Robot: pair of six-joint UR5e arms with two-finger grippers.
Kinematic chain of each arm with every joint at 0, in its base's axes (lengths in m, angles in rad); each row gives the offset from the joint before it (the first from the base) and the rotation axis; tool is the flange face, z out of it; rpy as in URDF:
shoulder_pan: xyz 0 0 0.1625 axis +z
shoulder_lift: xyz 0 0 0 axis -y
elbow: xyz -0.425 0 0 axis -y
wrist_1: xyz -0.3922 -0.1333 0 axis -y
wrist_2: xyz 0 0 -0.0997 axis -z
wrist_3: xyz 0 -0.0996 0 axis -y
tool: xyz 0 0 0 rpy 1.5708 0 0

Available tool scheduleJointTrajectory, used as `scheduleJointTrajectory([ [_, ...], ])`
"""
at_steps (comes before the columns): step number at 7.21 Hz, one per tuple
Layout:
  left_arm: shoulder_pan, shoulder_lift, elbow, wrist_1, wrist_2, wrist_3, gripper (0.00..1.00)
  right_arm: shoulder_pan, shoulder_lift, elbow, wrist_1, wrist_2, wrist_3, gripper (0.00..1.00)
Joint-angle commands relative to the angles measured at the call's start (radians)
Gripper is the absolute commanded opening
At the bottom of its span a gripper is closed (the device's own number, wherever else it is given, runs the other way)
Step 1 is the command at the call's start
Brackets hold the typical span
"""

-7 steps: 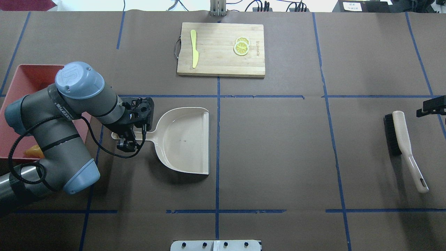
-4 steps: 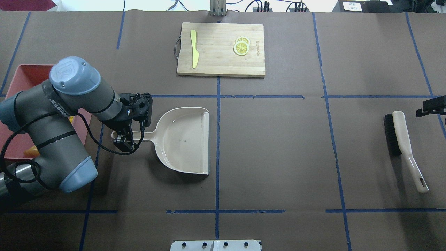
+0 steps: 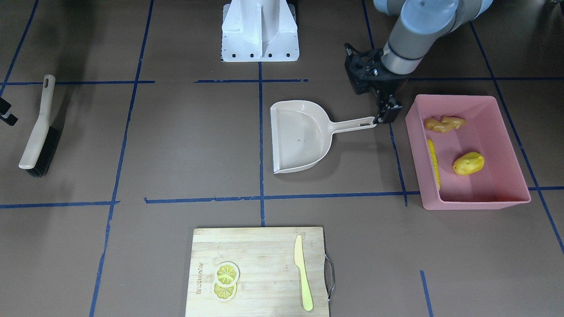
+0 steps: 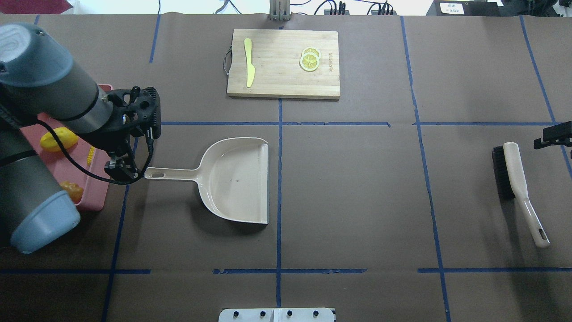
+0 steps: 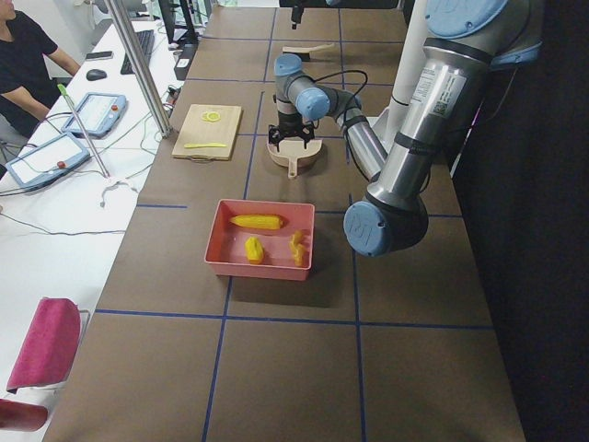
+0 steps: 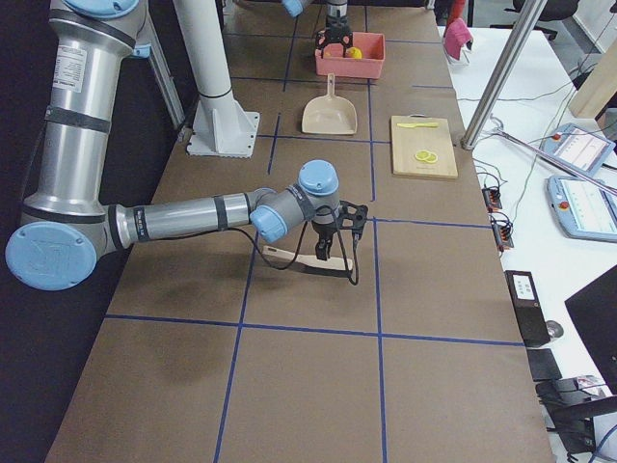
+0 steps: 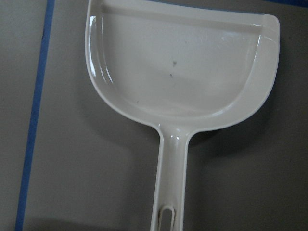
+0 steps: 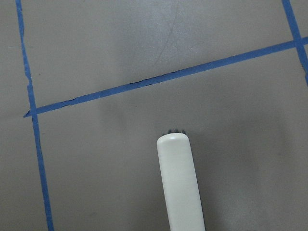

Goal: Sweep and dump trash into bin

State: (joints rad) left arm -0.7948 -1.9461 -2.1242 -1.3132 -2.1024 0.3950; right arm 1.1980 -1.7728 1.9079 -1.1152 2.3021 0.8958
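Note:
The pink bin (image 3: 478,201) stands on the robot's left side of the table and also shows in the overhead view (image 4: 94,193). In it lie the corn cob (image 3: 434,163), the potato-like lump (image 3: 468,163) and the ginger root (image 3: 443,123). The beige dustpan (image 4: 237,179) lies flat and empty on the table, its handle pointing at the bin. My left gripper (image 4: 121,172) is open and empty, high above the dustpan's handle. Only an edge of my right gripper (image 4: 552,135) shows, beside the brush (image 4: 514,174); it is open.
A wooden cutting board (image 4: 281,62) with lemon slices (image 4: 309,59) and a pale yellow knife (image 4: 249,62) lies at the far middle. The robot's base (image 3: 260,31) stands at the near middle edge. Blue tape lines cross the brown table.
My left gripper has come off the dustpan handle and risen almost straight up. The dustpan, the brush and the right gripper have not moved.

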Motion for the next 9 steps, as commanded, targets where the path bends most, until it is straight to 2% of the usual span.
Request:
scheduleJointTrajectory([
  [1,-0.146,0.127,-0.108,0.052,-0.002,0.001,1.0,0.009,0.001,0.002,-0.002,0.002,0.0,1.0],
  [3,-0.338,0.252,-0.067,0.054,-0.017,0.008,1.0,0.025,0.012,0.006,0.003,0.006,-0.012,1.0],
  [5,-0.484,0.352,0.05,0.036,-0.016,0.001,1.0,0.089,0.065,-0.022,-0.024,0.069,-0.044,1.0],
  [6,-0.548,0.352,0.128,0.031,-0.019,0.002,1.0,0.144,0.076,-0.045,-0.1,0.115,-0.198,1.0],
  [7,-0.584,0.349,0.179,0.031,-0.021,0.001,1.0,0.207,0.094,-0.047,-0.255,0.134,-0.409,1.0],
  [8,-0.619,0.349,0.206,0.031,-0.022,0.001,1.0,0.256,0.096,-0.04,-0.394,0.117,-0.63,1.0],
  [9,-0.654,0.349,0.236,0.032,-0.022,-0.001,1.0,0.297,0.096,-0.052,-0.456,0.091,-0.781,1.0],
])
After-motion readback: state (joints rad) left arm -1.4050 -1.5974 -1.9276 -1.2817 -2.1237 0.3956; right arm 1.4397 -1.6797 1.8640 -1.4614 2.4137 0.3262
